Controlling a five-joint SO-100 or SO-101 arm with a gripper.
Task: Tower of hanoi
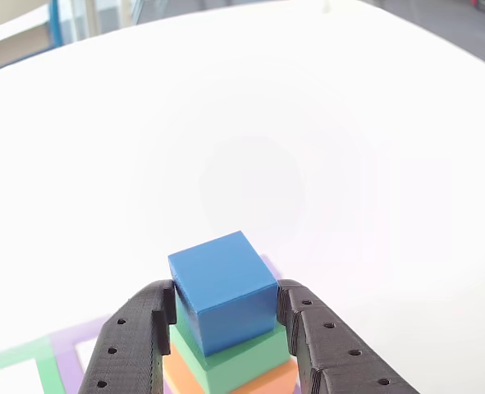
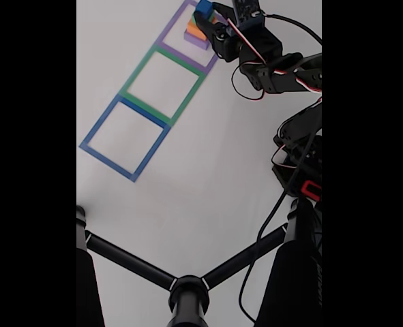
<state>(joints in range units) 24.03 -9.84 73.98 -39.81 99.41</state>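
Observation:
The tower of hanoi stands stacked. The blue block is on top, over the green block and the orange block. My gripper reaches in from the bottom edge, its black fingers pressed against both sides of the blue block. In the fixed view the stack sits at the top, inside the purple taped square: blue block, orange block, purple block at the base. The gripper is at the blue block there.
A green taped square and a blue taped square lie in a row below-left of the stack. The arm and its wires occupy the right side. Black tripod legs cross the bottom.

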